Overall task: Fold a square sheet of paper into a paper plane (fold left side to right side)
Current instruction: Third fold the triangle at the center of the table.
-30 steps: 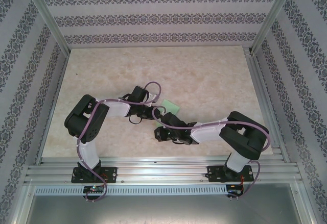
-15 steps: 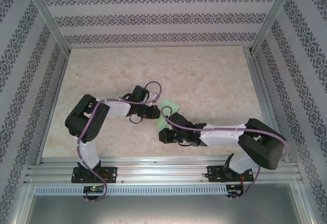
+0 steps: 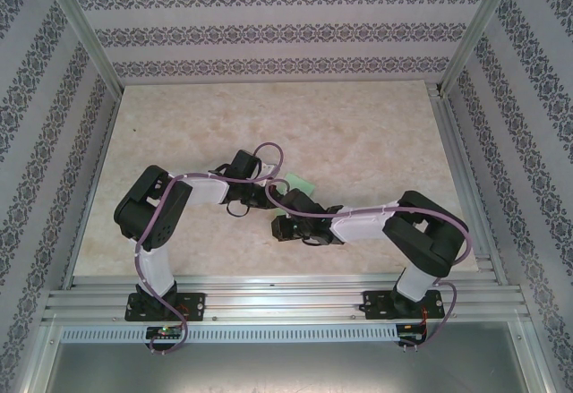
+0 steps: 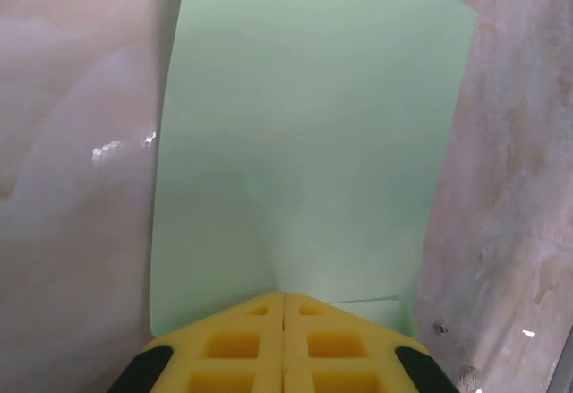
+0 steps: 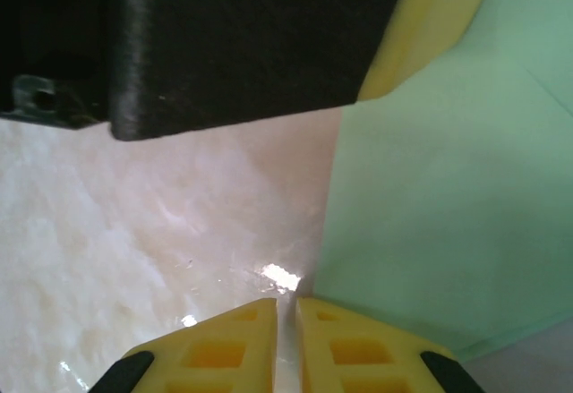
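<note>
- The marble-patterned table fills the floor between patterned walls in the top view.
- The 2 arms reach in from the near edge: the left arm bends right, the right arm bends left, and their wrists meet near the table's middle.
- The square sheet of paper lies on the table by that meeting point. From above, a small mint-green corner shows beyond the wrists.
- The left wrist view shows much more of the sheet: plain, with a soft ridge running up from the fingertips.
- The left gripper has its 2 yellow fingers pressed together at the sheet's near edge. Whether paper is pinched between them cannot be told.
- The right gripper is almost closed, with 1 thin slit between the fingers. It sits just beside the sheet's corner, with the left gripper's black body overhead.
</note>
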`<state>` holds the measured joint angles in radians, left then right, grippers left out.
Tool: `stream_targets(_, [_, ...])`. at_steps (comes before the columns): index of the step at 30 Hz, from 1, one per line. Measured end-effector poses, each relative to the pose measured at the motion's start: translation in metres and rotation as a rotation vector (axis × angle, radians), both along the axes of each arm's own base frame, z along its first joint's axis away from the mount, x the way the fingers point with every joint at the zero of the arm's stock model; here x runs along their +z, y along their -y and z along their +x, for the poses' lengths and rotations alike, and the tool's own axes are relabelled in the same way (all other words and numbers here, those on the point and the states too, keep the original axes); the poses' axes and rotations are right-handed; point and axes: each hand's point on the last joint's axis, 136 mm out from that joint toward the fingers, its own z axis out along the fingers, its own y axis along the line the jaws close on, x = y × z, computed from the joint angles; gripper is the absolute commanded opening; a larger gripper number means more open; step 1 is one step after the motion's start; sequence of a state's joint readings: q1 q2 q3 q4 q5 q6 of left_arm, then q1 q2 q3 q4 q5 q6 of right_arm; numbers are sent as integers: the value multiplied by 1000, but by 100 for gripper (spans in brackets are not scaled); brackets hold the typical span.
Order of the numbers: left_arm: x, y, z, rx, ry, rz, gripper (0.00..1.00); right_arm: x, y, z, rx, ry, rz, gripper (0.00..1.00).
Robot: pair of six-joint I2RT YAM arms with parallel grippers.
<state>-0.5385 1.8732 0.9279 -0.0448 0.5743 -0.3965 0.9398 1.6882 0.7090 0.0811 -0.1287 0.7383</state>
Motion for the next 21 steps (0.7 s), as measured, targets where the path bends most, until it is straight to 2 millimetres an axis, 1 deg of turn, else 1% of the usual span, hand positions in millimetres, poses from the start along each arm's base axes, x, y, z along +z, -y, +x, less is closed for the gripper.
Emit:
stream_targets(6, [0,0,0,1,1,1,5,0,-2,-7,-10,16,20,15])
stream_targets(7, [0,0,0,1,1,1,6,0,-2,-11,-9,14,25,15])
stream_targets(12, [0,0,1,2,2,2,8,0,4,-44,26,-19,46,16])
stream_targets(15, [1,0,1,2,1,2,11,3,13,-53,35,-46,37,19])
stream_targets(17, [2,1,1,1,-2,7,13,11,19,-50,25,-52,43,20])
stream_targets(18, [2,1,2,1,-3,12,15,18,22,-45,11,-47,57,22])
stream_targets(21, [7,0,7,8,2,33,21,44,39,-18,-59,-4,105,25])
